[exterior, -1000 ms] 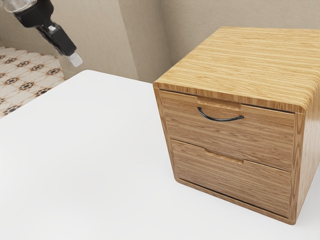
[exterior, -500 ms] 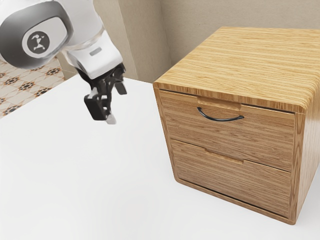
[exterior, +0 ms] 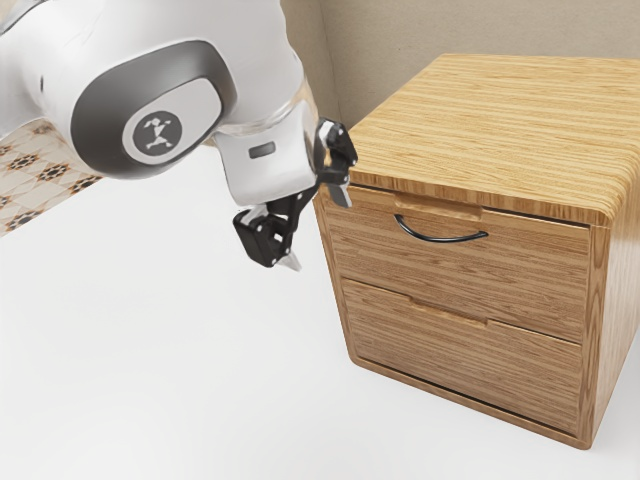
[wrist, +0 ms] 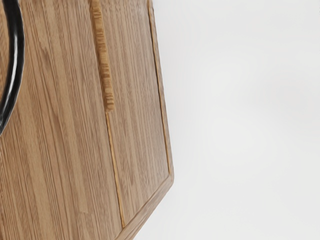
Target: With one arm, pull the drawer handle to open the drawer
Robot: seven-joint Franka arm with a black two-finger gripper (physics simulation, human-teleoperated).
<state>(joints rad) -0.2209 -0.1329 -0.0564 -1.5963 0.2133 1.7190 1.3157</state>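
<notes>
Exterior view: I have the gripper (exterior: 316,226) spread wide, holding nothing, beside the cabinet's (exterior: 520,120) front corner. The black drawer handle (exterior: 440,236) lies just beyond my fingers, apart from them, on the shut top drawer (exterior: 500,265).

The white robot arm (exterior: 150,60) hides an upper front corner of the light wooden two-drawer cabinet (exterior: 500,130). The wrist view's edge cuts off the curved black metal handle (wrist: 16,60).

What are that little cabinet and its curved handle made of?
The two-drawer wood-grain cabinet looks like light bamboo or oak veneer: fine straight grain, matte finish. The thin curved black handle looks like painted metal wire, slightly glossy; possibly plastic.
</notes>
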